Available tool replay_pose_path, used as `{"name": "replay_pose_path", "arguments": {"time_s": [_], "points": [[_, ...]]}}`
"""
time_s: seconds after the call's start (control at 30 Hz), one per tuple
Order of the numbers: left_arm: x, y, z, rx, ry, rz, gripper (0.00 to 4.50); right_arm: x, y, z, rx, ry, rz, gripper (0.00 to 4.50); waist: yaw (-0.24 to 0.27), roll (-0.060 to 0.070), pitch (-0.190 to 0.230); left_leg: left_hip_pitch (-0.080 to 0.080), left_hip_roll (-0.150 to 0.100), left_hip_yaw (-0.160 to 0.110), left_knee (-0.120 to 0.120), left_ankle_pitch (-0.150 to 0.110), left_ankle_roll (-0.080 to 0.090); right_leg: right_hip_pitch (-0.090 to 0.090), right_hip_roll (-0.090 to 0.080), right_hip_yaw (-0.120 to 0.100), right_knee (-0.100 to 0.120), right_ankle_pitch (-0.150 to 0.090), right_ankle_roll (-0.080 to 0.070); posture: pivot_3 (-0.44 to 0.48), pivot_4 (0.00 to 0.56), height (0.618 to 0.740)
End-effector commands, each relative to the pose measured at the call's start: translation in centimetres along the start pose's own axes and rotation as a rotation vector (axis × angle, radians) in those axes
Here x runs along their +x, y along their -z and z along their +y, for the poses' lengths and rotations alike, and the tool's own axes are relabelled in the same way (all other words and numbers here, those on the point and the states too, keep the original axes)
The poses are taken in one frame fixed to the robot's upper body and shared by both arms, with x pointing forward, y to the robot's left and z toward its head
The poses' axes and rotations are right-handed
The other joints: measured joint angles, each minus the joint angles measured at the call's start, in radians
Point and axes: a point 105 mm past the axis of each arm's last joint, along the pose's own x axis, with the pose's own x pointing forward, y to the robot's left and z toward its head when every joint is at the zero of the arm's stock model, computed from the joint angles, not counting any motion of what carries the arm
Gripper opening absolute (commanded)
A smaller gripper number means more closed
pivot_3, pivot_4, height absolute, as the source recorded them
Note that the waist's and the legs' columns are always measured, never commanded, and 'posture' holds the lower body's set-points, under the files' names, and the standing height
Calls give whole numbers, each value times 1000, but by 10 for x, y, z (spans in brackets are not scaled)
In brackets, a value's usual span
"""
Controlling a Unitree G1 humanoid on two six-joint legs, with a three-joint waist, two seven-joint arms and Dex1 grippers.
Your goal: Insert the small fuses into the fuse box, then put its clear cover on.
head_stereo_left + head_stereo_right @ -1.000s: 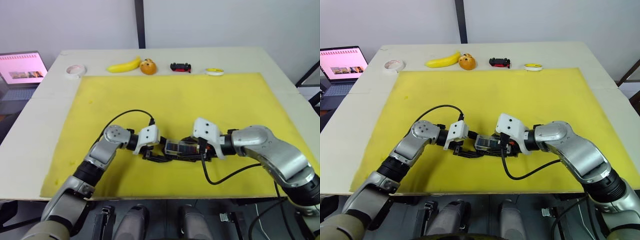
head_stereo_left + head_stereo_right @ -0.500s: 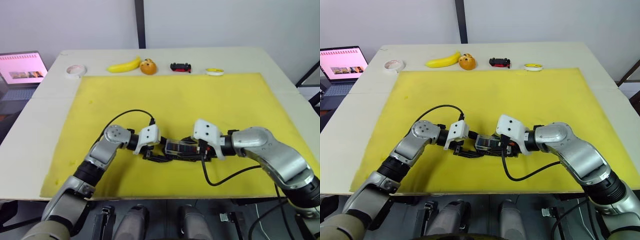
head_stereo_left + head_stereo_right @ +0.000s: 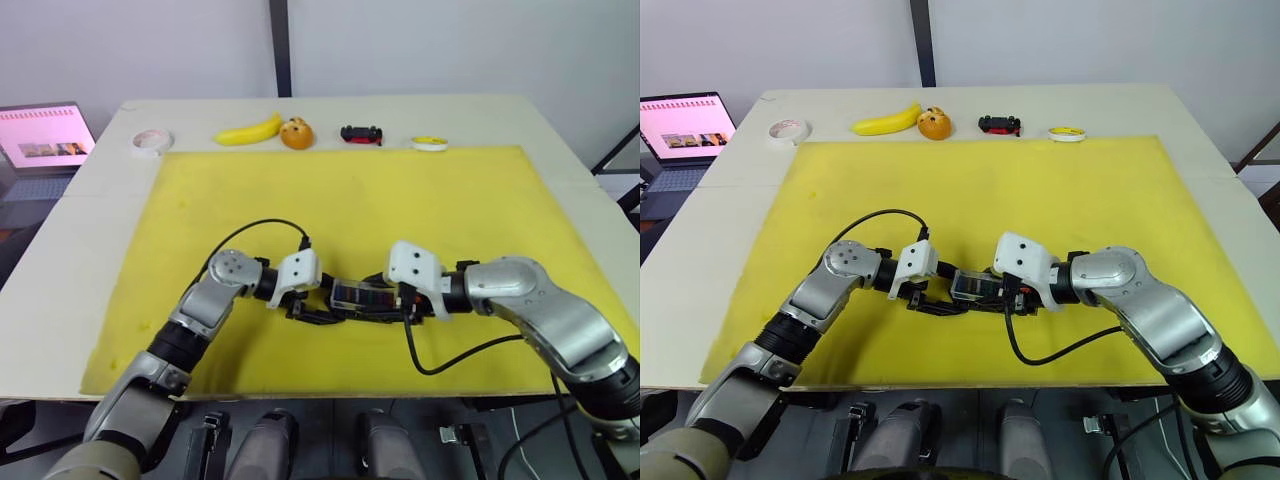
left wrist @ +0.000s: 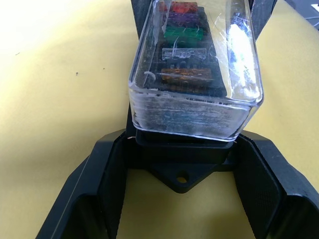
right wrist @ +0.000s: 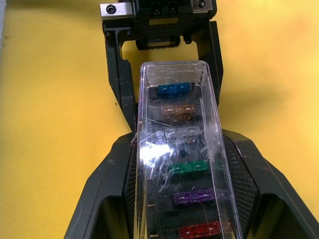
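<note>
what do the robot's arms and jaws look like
Both arms are silver-grey metal with black joints. Each wrist carries a white housing, and a black cable loops from each arm to its wrist. The left gripper and right gripper have two matte black, angular plastic jaws with finely textured inner faces; silver screws mark the left gripper's base.

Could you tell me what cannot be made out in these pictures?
- Head views: the small coloured fuses are too small; the grippers crowd the black rectangular fuse box.
- Left wrist view: whether the clear plastic cover is fully seated; its frosted end wall hides the joint.
- Right wrist view: the cover's near end, cut off by the edge.
</note>
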Motion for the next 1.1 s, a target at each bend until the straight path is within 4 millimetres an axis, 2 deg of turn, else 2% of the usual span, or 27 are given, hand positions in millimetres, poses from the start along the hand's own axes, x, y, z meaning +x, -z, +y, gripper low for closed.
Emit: {"name": "replay_pose_path", "arguments": {"time_s": [0.03, 0.47, 0.8, 1.1], "points": [[0, -5, 7, 22, -31, 1, 2531, -4, -4, -1, -19, 7, -10, 1720, 0, 0, 0, 0, 0, 0, 0, 0, 0, 0, 0, 0, 0, 0, 0, 0, 150, 740], [1, -5, 7, 15, -30, -1, 2531, -3, -10, 2, -31, 10, -22, 1720, 0, 0, 0, 0, 0, 0, 0, 0, 0, 0, 0, 0, 0, 0, 0, 0, 150, 740], [3, -3, 3, 17, -21, 0, 2531, -2, 3, 7, -19, 14, 10, 1720, 0, 0, 0, 0, 0, 0, 0, 0, 0, 0, 0, 0, 0, 0, 0, 0, 150, 740], [3, -5, 3, 25, -17, -5, 2531, -5, 15, -2, 38, -9, 51, 1720, 1, 0, 0, 0, 0, 0, 0, 0, 0, 1, 0, 0, 0, 0, 0, 0, 150, 740]]}}
